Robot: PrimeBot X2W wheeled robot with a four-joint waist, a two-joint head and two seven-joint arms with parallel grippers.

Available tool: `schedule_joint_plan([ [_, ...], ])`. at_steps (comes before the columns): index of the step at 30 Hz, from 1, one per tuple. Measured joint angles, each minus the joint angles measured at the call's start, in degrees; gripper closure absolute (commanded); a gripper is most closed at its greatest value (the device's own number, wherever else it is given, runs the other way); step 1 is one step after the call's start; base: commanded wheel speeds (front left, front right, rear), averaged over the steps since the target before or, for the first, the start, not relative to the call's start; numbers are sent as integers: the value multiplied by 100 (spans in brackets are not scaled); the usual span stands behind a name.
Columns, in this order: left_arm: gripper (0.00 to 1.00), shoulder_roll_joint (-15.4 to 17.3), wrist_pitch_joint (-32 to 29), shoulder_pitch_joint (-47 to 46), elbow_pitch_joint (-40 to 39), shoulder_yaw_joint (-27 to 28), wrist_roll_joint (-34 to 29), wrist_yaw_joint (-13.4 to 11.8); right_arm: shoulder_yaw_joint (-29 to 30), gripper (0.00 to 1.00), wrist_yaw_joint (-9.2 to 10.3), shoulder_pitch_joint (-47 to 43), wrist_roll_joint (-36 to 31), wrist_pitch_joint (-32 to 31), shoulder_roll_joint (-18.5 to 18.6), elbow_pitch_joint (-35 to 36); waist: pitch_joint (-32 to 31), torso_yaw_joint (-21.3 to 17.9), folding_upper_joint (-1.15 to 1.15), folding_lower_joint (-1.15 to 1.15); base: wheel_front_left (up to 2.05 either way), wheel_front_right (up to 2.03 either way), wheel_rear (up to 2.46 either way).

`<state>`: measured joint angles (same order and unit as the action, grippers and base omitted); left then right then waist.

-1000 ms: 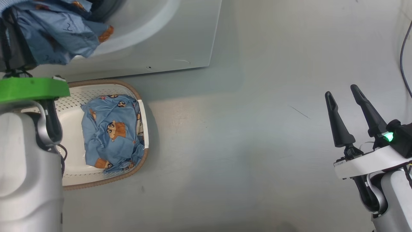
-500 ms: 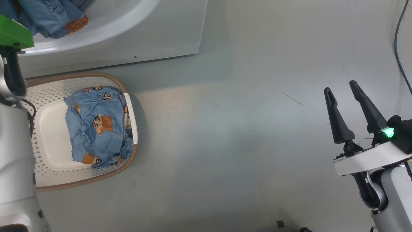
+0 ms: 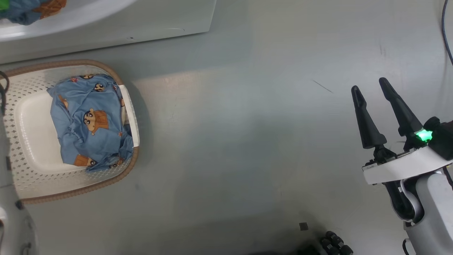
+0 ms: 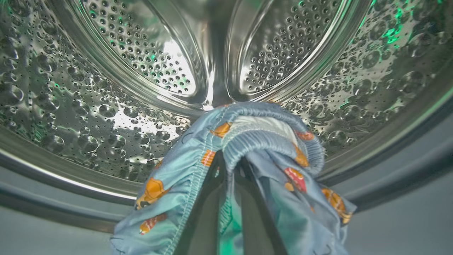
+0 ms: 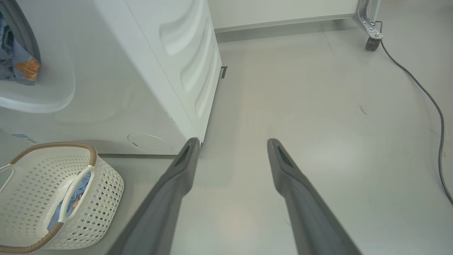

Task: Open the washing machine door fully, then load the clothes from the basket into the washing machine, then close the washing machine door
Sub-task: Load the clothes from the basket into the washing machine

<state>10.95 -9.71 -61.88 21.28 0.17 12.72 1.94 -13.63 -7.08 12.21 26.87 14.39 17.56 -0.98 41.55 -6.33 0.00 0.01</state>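
Left wrist view: your left gripper (image 4: pixel 230 159) is clenching a light blue garment (image 4: pixel 272 141) by its elastic waistband, holding it inside the washing machine's steel drum (image 4: pixel 141 56). A second garment (image 3: pixel 88 120) is lying in the basket (image 3: pixel 21 177), just in front of the washing machine (image 3: pixel 159 21). Your right gripper (image 3: pixel 369 85) is hanging released over the floor (image 3: pixel 247 141), well to the right of the washing machine.

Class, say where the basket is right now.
The basket stands on the floor at the head view's left, just in front of the washing machine, with a blue garment lying inside it.
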Motion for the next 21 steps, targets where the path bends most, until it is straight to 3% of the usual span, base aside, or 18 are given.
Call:
schedule_joint_plan([
  [5,100,177,-388,-502,-88,63,143,98,-3,0,0,233,86,1,-1,78,276,-46,0,0,0,0,0],
  [12,100,186,-700,-920,-133,185,371,148,-55,0,0,480,148,1,-87,79,729,-106,0,0,0,0,0],
  [17,100,326,-601,-1177,-241,140,310,202,-120,0,0,658,190,1,-118,73,940,-157,0,0,0,0,0],
  [21,100,538,-116,-1519,-500,11,-3,246,-121,0,0,739,207,1,-133,40,1057,-209,0,0,0,0,0],
])
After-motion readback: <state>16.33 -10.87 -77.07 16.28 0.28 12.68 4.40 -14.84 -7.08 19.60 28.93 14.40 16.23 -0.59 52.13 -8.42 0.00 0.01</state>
